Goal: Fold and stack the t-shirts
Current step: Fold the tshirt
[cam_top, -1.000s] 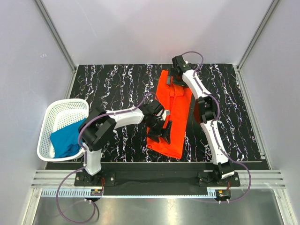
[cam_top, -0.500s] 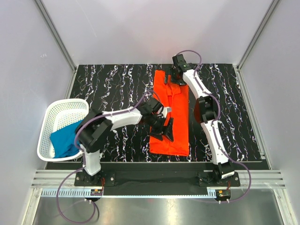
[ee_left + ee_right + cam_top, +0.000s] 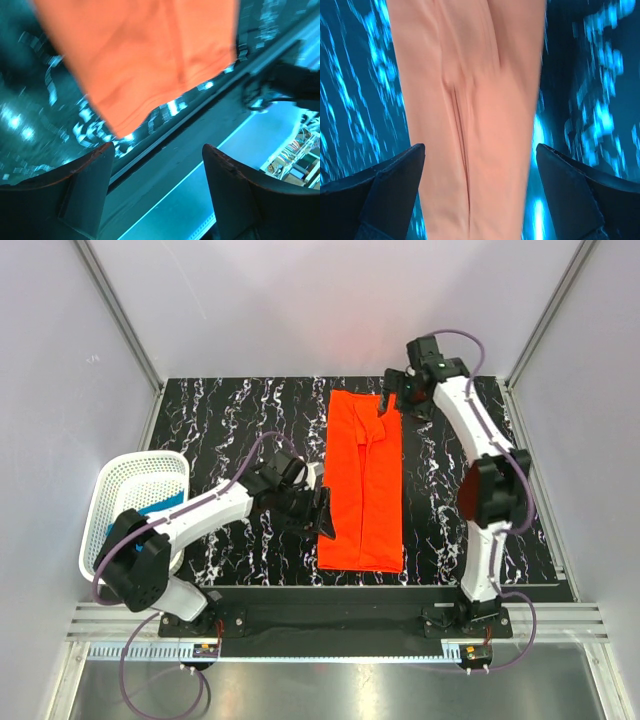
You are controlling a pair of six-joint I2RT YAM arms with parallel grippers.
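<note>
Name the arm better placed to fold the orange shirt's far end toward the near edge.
Right, probably. The right gripper hangs open over the orange shirt at its far end; the left gripper sits open beside its near-left edge.

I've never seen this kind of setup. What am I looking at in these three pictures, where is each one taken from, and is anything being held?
Two robot arms are bolted at the near edge of a black marbled table. The wide picture is taken from above and behind them. The other two come from a camera on each wrist, looking past that arm's own fingers. An orange shirt, folded into a long strip, lies flat on the table. A white basket at the left holds a blue shirt. The left end effector is beside the strip's left edge, the right end effector over its far end. Both are open and hold nothing.
</note>
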